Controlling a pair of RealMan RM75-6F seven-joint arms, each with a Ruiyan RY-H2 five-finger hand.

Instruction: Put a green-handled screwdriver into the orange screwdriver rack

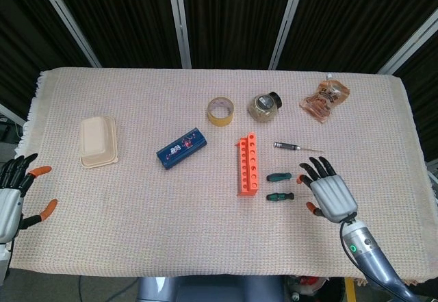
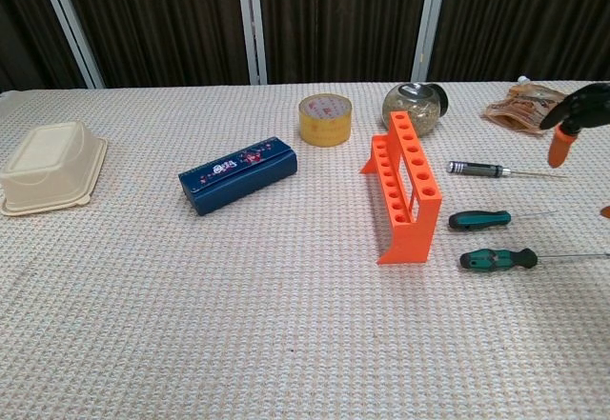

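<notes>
The orange screwdriver rack (image 1: 248, 164) (image 2: 404, 187) stands upright in the middle of the table with empty holes. Two green-handled screwdrivers lie just right of it: one (image 1: 278, 177) (image 2: 479, 218) farther back, the other (image 1: 280, 196) (image 2: 498, 259) nearer the front. My right hand (image 1: 328, 188) (image 2: 578, 115) hovers just right of them, fingers spread, holding nothing. My left hand (image 1: 17, 195) is at the table's left edge, fingers apart and empty.
A black-handled screwdriver (image 1: 289, 146) (image 2: 474, 168) lies behind the green ones. A tape roll (image 1: 220, 110), a glass jar (image 1: 265, 106) and a snack packet (image 1: 325, 98) sit at the back. A blue box (image 1: 181, 147) and a cream container (image 1: 97, 141) lie to the left.
</notes>
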